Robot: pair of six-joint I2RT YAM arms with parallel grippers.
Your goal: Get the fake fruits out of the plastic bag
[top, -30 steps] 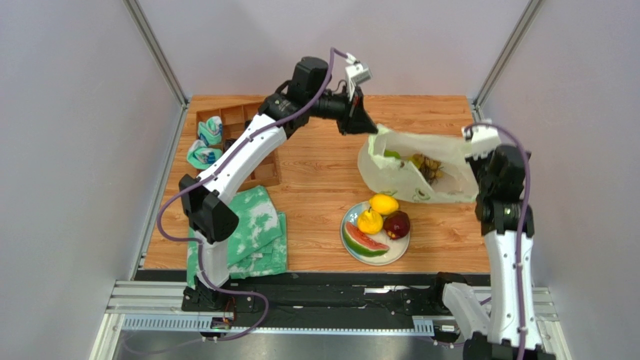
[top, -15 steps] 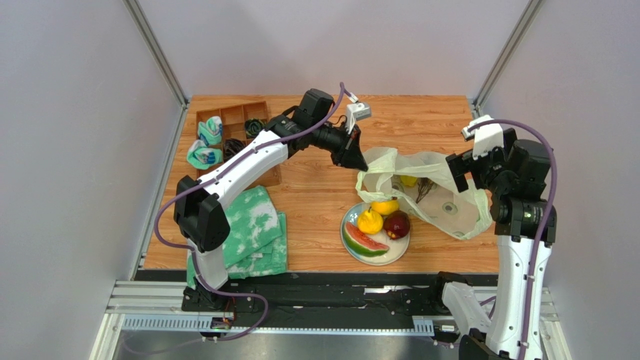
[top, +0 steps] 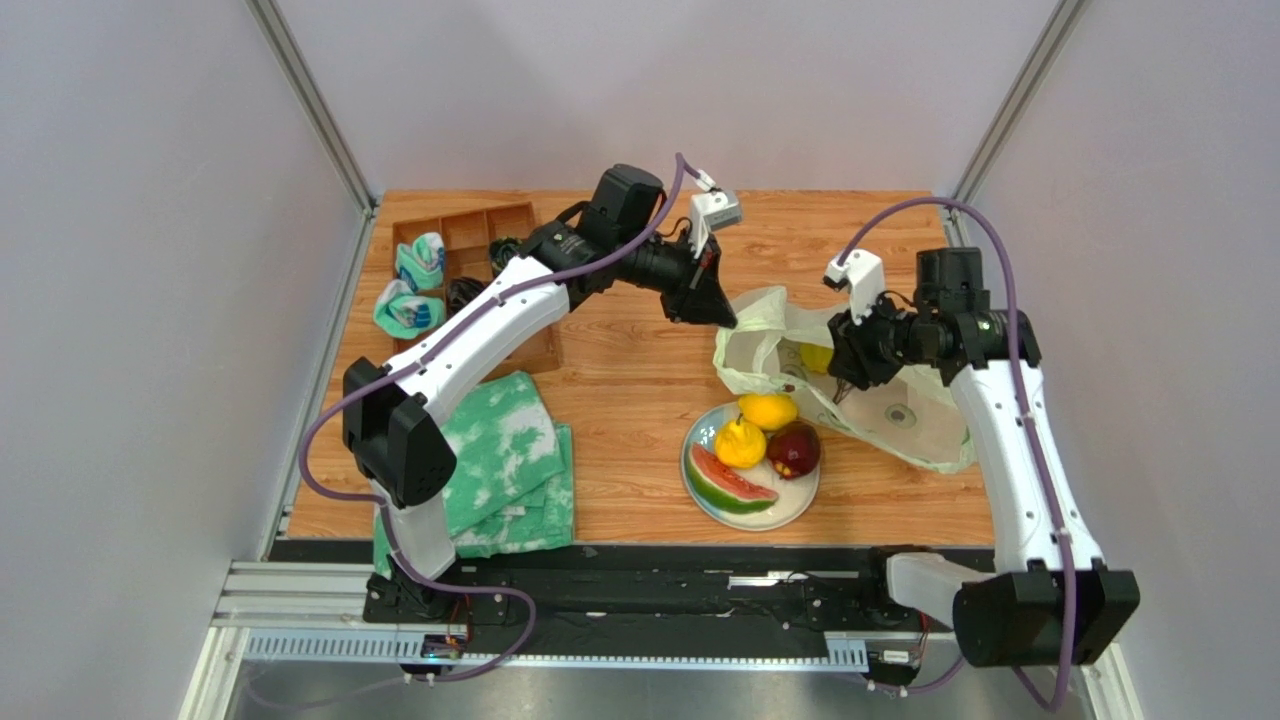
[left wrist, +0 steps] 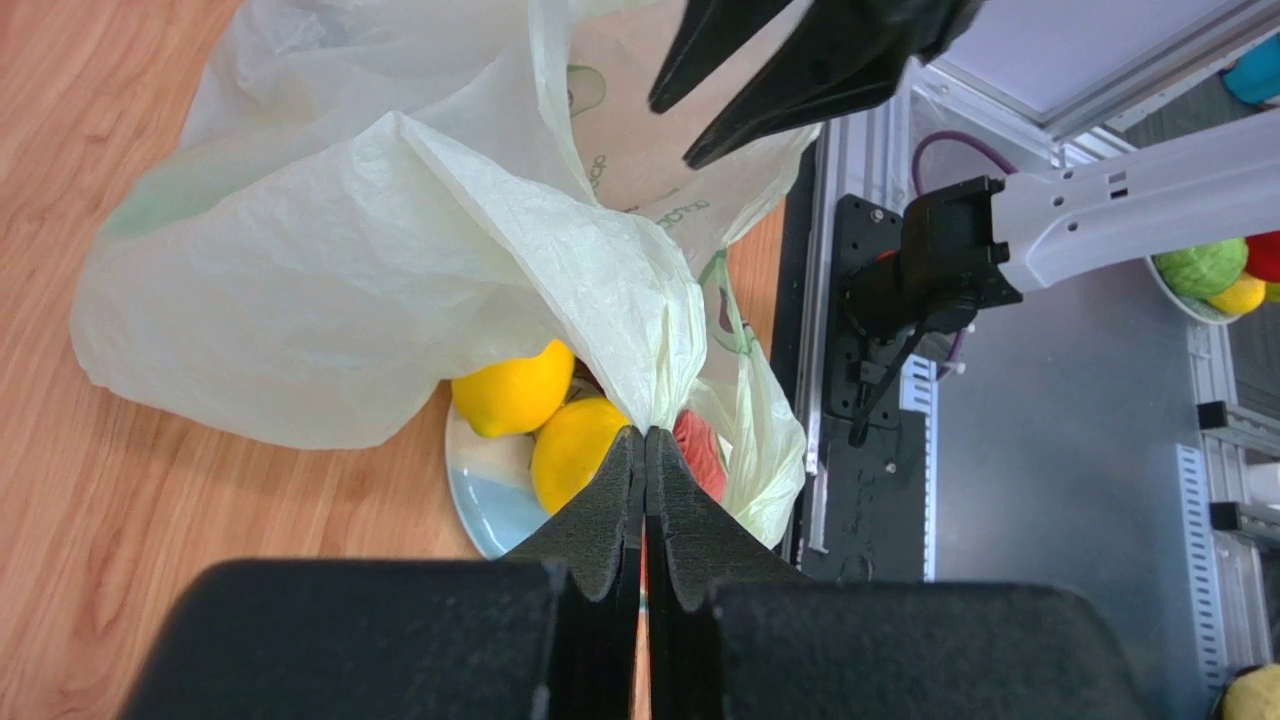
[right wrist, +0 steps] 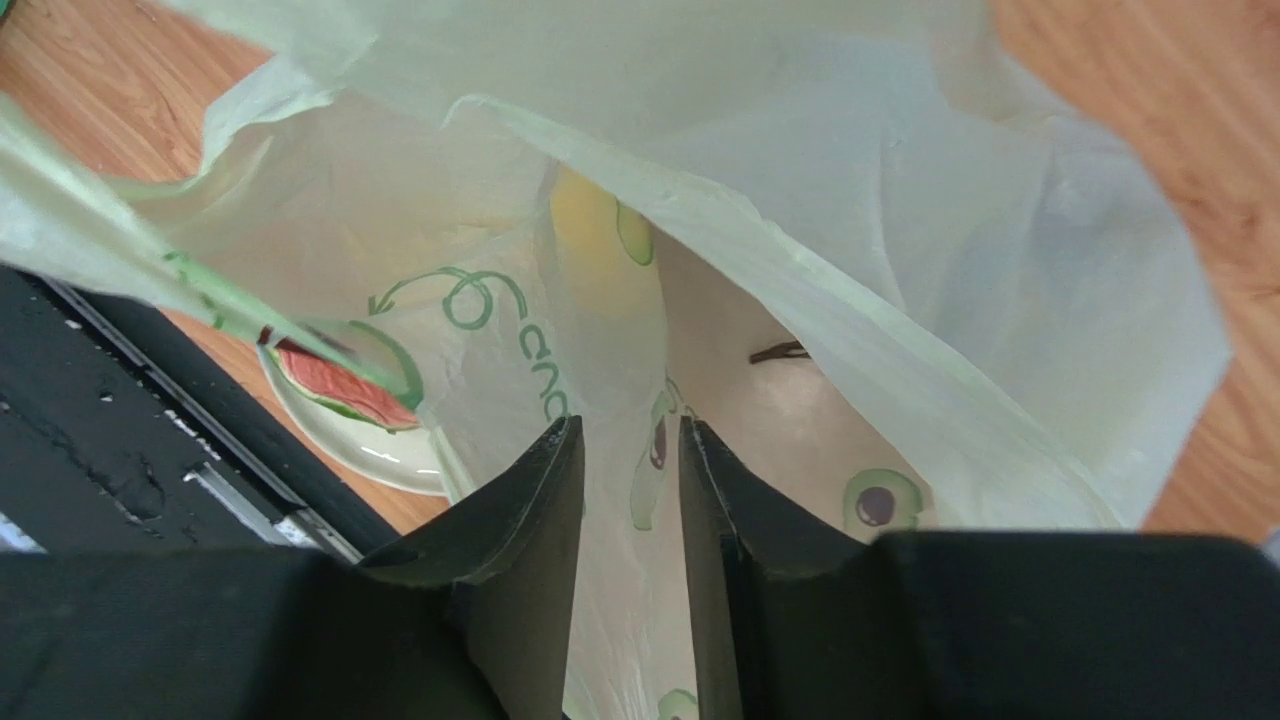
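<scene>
The pale yellow-green plastic bag (top: 902,417) lies slumped on the table's right side. My left gripper (top: 721,311) is shut on the bag's rim (left wrist: 631,338) and holds it up. My right gripper (top: 842,369) is open and empty, pointing into the bag's mouth (right wrist: 781,390). A yellow-green fruit (top: 813,357) shows inside the bag, and it appears through the film in the right wrist view (right wrist: 594,240). A lemon (top: 768,410), a pear (top: 738,444), a plum (top: 793,450) and a watermelon slice (top: 729,483) lie on the blue-and-cream plate (top: 694,450). The brown balls are hidden.
A wooden compartment tray (top: 529,342) with rolled cloths (top: 413,285) stands at the back left. A green-and-white folded cloth (top: 511,465) lies at the front left. The plate touches the bag's front edge. Metal frame posts rise at the back corners.
The bag has dropped from stretched between both grippers to slumped on the table. My right gripper let go of its far end and swung left to the bag's mouth. My left gripper moved down and a little sideways.
</scene>
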